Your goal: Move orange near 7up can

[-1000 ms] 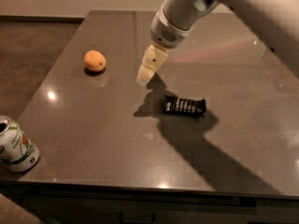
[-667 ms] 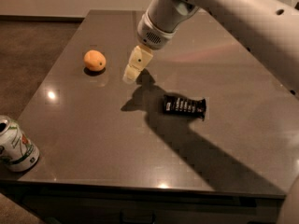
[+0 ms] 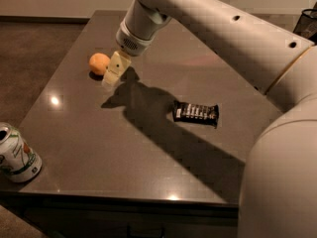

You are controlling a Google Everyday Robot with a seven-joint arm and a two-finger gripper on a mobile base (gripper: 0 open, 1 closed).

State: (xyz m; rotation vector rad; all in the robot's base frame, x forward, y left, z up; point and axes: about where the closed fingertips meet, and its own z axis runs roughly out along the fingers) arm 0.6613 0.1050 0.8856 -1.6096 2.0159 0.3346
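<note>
The orange (image 3: 99,63) is a small round orange-yellow fruit lying on the dark table (image 3: 99,148) at the far left. The 7up can (image 3: 16,155), white and green with a silver top, stands at the table's near left corner. My gripper (image 3: 112,72) hangs from the big white arm just right of the orange, close beside it and low over the table. It holds nothing that I can see.
A black snack bar wrapper (image 3: 195,113) lies near the middle right of the table. The arm's shadow runs across the table's middle. The table's left edge drops to a brown carpeted floor (image 3: 34,58).
My gripper has moved left across the table, from near the middle to right beside the orange. The orange, can and wrapper have stayed put.
</note>
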